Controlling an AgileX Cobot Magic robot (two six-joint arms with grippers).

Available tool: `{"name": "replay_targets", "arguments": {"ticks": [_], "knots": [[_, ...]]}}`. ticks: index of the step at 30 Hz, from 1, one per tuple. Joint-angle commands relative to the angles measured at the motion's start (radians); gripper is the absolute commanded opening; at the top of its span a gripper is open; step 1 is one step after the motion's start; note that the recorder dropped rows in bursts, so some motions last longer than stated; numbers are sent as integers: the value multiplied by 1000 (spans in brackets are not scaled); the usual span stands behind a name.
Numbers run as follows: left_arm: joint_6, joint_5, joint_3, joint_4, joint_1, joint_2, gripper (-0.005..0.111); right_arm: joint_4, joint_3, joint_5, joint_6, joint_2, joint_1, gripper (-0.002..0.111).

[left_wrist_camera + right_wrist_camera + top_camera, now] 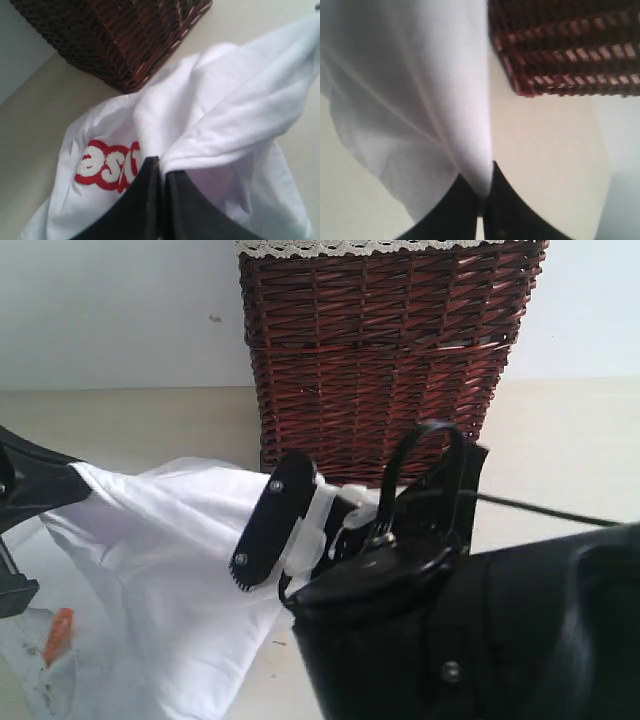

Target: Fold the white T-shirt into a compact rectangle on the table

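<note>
The left tool (pixel 161 165) is closed tight on a fold of the white T-shirt (pixel 235 115). The right tool (pixel 482 192) is clamped shut on another bunch of its fabric. The garment is lifted between both tools, its lower part lying on the worktop (pixel 560 450), just in front of the wicker basket (pixel 380 360). The red-edged lettering (pixel 107 167) is exposed.
</note>
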Motion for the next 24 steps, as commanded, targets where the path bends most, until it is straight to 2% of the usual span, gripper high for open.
{"name": "replay_targets", "arguments": {"ticks": [1,4,5,8,14,16,18,22,24], "knots": [[29,43,-5,-78,2,51,0,-96,2,50,-111,-108,0,0],[199,97,-5,-231,2,90,1,-94,2,50,-135,-134,0,0],[262,106,-5,-275,2,101,6,-94,2,50,-169,-134,0,0],[264,106,-5,-223,2,103,26,-145,2,50,-246,-145,0,0],[259,71,-5,-205,2,135,27,-172,0,50,-293,-257,0,0],[252,57,-5,-207,2,137,31,-137,0,50,-296,-283,0,0],[241,48,-5,-220,2,135,43,-74,0,50,-311,-305,0,4],[237,63,-5,-295,2,122,79,-49,0,50,-311,-314,0,17],[237,86,-5,-322,2,111,83,-64,0,50,-311,-314,0,22]]}}
